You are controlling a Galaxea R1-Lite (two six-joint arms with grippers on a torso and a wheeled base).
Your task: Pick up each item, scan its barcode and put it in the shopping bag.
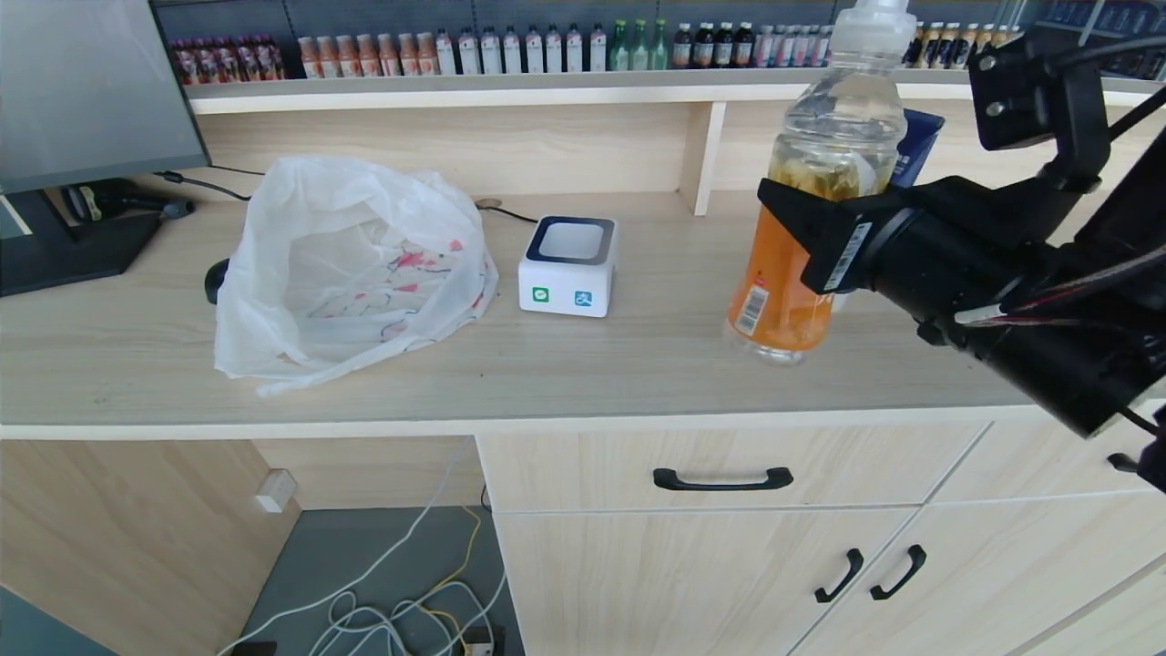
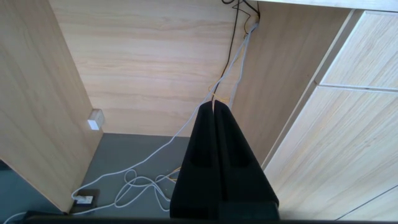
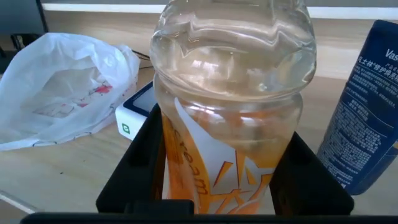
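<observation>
My right gripper is shut on an orange drink bottle with a white cap, held upright just above the counter at the right; its barcode faces front-left. From the right wrist, the bottle sits between the black fingers. A white scanner box stands mid-counter, and the open white shopping bag lies to its left. The scanner and bag lie to the left of the bottle. My left gripper hangs shut below the counter, facing the cabinet recess.
A dark blue tube stands behind the bottle, also large beside it as the tube. A monitor with stand and handheld scanner occupies the counter's far left. A shelf divider rises behind. Cables lie on the floor.
</observation>
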